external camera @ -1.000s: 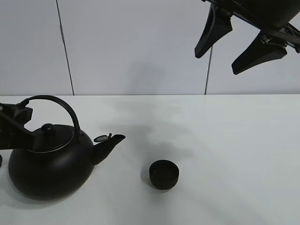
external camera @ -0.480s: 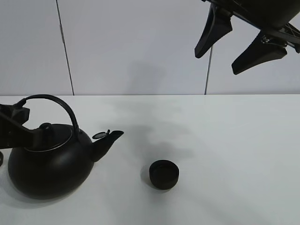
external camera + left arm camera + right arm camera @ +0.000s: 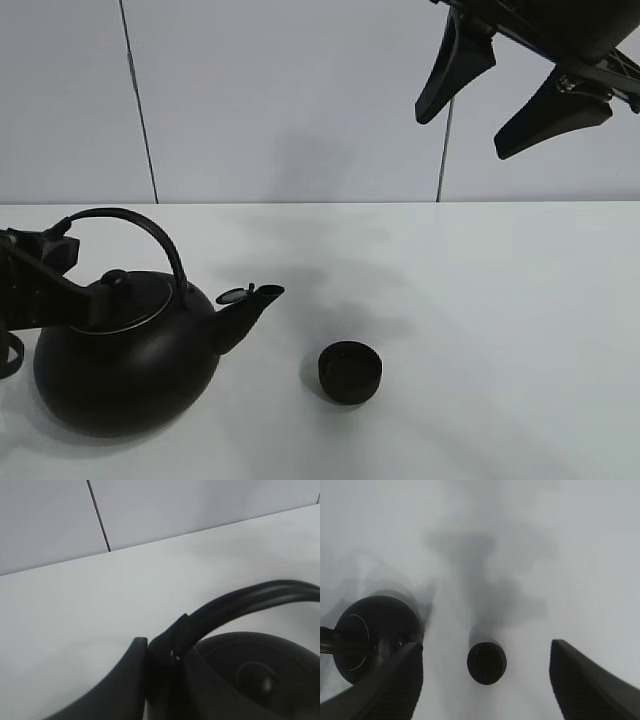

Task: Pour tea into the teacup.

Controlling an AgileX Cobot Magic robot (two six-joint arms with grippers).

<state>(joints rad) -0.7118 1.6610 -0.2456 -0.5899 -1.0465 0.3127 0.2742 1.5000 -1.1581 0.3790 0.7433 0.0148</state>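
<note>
A big round black kettle with an arched handle is at the left of the white table, its spout pointing right toward the teacup. The teacup, small, low and matte black, stands apart to the right of the spout. My left gripper is shut on the kettle's handle; the left wrist view shows the grip on the handle above the lid. My right gripper hangs open high over the table. The right wrist view looks down on the kettle and the teacup.
The white table runs back to a pale panelled wall. The right gripper's two fingers frame the teacup from far above.
The kettle, held by my left gripper, has shifted right, and its spout is now closer to the teacup. The teacup and the right gripper have not moved.
</note>
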